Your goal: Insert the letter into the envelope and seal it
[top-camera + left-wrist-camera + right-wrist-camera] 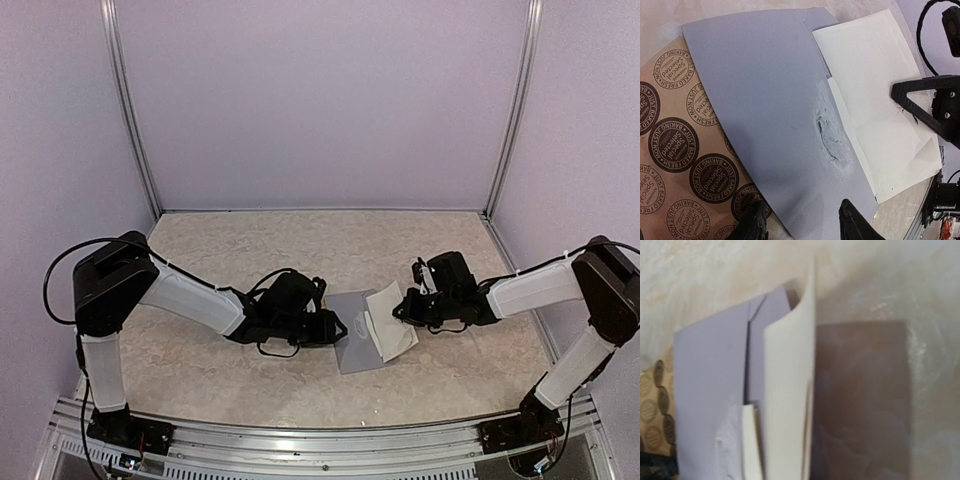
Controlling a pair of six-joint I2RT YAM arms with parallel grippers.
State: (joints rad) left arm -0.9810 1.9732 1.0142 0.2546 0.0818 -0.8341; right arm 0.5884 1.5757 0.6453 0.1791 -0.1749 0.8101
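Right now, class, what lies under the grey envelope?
A tan sheet of round brown stickers pokes out from under one edge of the envelope; how far it reaches beneath is covered.

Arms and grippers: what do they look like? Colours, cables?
Both arms match: the left arm and right arm have white links between bulky black joints, on black bases. Thin black cables loop off the shoulders. The left gripper and right gripper are black, with tapered fingers.

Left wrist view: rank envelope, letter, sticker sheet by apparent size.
1. envelope, largest.
2. letter and sticker sheet: visible areas look alike; the sheet is cropped by the frame and partly under the envelope, so no ranking.
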